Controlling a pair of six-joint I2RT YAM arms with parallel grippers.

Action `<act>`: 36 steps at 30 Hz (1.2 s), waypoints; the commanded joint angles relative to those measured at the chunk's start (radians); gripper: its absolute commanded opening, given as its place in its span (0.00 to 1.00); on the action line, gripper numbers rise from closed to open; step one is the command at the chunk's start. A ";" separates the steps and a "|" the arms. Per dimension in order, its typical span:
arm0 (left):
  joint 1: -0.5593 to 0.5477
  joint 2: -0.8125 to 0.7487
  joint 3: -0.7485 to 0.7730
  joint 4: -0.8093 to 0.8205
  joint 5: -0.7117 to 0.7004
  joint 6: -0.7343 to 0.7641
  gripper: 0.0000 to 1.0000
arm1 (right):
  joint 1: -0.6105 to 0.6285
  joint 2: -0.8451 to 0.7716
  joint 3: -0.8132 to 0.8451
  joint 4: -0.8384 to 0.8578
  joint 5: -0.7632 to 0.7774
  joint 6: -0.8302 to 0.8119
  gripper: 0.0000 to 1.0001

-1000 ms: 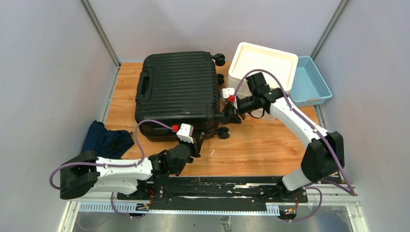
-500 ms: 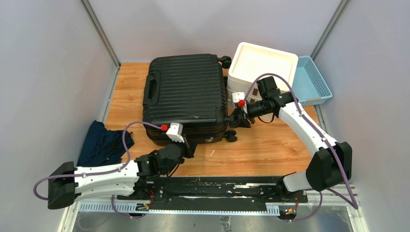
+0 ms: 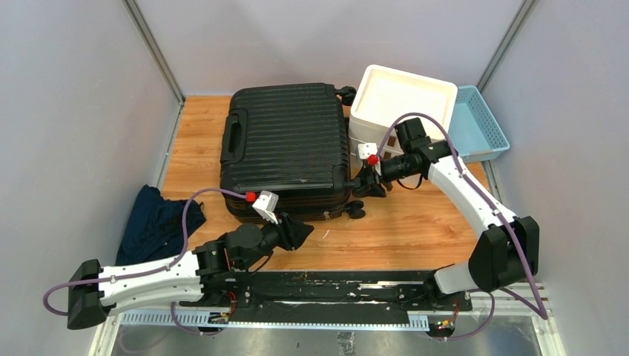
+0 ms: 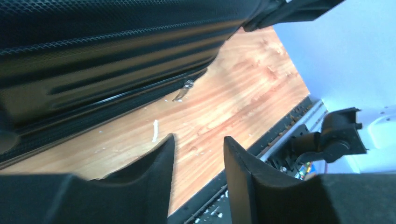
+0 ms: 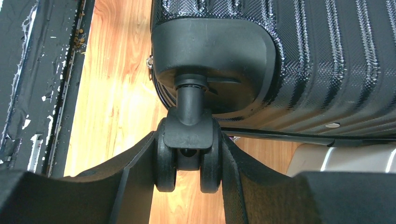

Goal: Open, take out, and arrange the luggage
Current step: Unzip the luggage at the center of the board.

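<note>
While the right gripper clamps a wheel of the closed luggage, which lies flat on the table, the left gripper gapes empty; opening is likely in hand, and the zip pull needs catching next.

1. Just above the left end effector, the luggage is blurred, and the top and left edges of the left wrist view cut it off.
2. Above the right end effector, the shell runs out of frame. We see only one luggage wheel in the right wrist view.
3. To the right of that end effector, a pale surface is cropped, so we cannot identify it.
</note>
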State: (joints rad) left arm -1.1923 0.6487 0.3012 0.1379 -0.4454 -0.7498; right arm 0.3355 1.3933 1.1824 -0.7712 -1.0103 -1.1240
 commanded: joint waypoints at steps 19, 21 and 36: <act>0.006 0.519 -0.037 0.658 -0.078 0.133 0.76 | 0.014 0.044 -0.026 -0.133 -0.071 -0.016 0.15; 0.011 0.579 -0.039 0.712 -0.110 0.114 0.72 | 0.016 0.043 -0.027 -0.133 -0.072 -0.017 0.15; 0.019 0.782 -0.016 0.911 -0.213 0.155 0.48 | 0.018 0.039 -0.029 -0.133 -0.071 -0.022 0.15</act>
State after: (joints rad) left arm -1.1843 1.3880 0.2775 0.9115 -0.5674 -0.6327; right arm 0.3347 1.4147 1.1824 -0.7853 -1.0500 -1.1271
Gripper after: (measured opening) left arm 0.502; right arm 0.493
